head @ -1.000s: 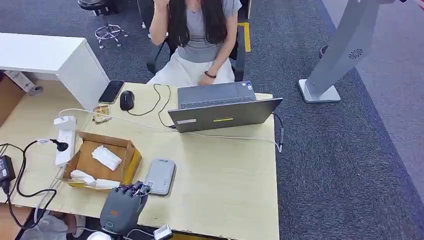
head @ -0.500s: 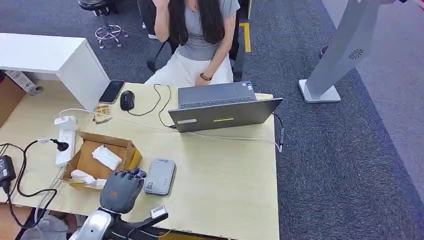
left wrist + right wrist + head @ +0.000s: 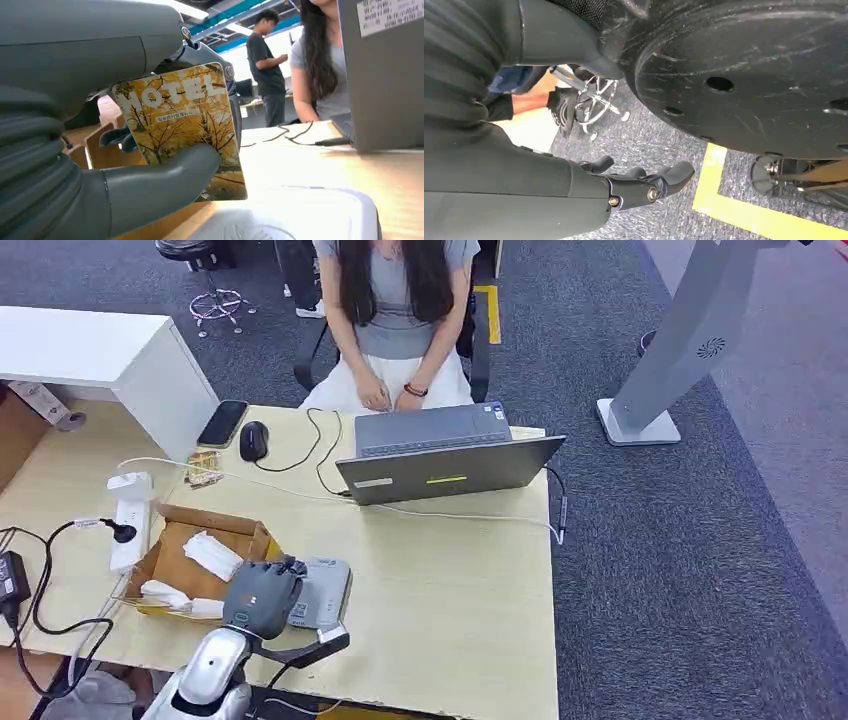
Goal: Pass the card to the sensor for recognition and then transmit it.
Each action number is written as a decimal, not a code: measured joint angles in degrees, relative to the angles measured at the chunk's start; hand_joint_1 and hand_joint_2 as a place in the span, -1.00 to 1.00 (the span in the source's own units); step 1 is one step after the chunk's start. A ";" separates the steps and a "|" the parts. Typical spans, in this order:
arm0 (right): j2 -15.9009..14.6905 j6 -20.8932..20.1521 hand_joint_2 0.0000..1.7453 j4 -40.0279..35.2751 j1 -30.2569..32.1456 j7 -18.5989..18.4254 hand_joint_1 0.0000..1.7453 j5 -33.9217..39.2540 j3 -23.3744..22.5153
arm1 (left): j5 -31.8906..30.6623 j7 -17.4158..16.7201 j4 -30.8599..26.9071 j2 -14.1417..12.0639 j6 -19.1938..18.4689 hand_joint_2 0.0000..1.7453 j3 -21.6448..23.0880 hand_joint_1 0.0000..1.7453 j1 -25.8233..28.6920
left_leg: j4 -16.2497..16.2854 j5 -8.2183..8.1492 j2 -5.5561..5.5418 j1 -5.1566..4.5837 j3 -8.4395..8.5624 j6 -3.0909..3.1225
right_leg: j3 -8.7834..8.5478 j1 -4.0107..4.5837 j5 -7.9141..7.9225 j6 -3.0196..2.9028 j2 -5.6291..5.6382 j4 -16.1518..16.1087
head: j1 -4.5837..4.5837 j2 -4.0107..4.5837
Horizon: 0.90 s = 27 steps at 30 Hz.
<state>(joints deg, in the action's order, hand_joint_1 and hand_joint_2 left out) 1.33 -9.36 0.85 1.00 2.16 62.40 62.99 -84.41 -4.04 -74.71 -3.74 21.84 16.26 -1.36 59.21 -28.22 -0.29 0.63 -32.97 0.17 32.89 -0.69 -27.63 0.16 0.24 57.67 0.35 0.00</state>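
So the left hand point(image 3: 262, 597) has slid forward along the front edge of the desk point(image 3: 450, 610) over the last second and now sits right on top of the near-left corner of the grey sensor pad point(image 3: 322, 592), where a moment ago it was hanging back just short of it. In the left wrist view you can see what it's carrying: the card point(image 3: 186, 129), a yellow autumn-tree one with HOTEL printed across it, pinched upright between the thumb and the darker fingers, its lower edge just above the white face of the pad. Looks to me like the recognition step is basically happening now, card's over the reader but not laid flat on it, so it may need to dip or tilt a bit to register. The right hand point(image 3: 644, 185) hangs down by the floor, fingers loosely apart, holding nothing. The handover part isn't started; a person point(image 3: 395, 310) sits at the far edge behind the laptop point(image 3: 445, 455), hands in her lap.
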 joint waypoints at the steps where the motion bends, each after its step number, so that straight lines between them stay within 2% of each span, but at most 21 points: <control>1: -0.07 -0.09 1.00 0.00 -0.01 0.00 -1.00 0.00 0.15 | 0.28 0.04 1.11 0.33 0.02 1.00 0.00 1.00 -0.37 | 0.00 0.00 0.00 0.00 -0.01 0.00 | 0.01 0.00 0.00 0.00 0.00 0.00 | 0.00 0.00; 9: -0.24 -0.26 1.00 0.00 -0.03 0.11 -1.00 0.00 0.52 | 0.28 0.83 3.17 0.63 0.39 1.00 0.00 1.00 -1.50 | 0.00 0.00 0.00 0.00 0.00 0.00 | -0.02 0.00 0.00 0.00 -0.01 0.00 | 0.00 0.00; 20: -0.46 -0.50 1.00 0.00 -0.02 0.59 -1.00 0.02 1.18 | 0.20 4.04 5.16 0.72 2.36 1.00 0.00 1.00 -1.83 | 0.00 0.00 0.00 0.00 0.03 0.00 | -0.05 0.00 0.00 0.00 -0.01 0.00 | 0.00 0.00; 27: -0.52 -0.52 1.00 0.00 0.00 0.63 -1.00 0.07 1.27 | 0.61 4.20 5.16 0.61 3.65 1.00 0.00 1.00 -1.76 | 0.00 0.00 0.00 0.00 0.03 0.00 | -0.05 0.00 0.00 0.00 -0.01 0.00 | 0.00 0.00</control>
<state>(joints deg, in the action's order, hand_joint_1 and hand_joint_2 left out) 0.81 -9.88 0.85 1.00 2.80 62.47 64.26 -83.80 0.15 -69.55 -3.13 25.49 16.26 -3.11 59.21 -28.22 -0.29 0.63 -32.94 0.17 32.84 -0.69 -27.63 0.16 0.23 57.67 0.35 0.00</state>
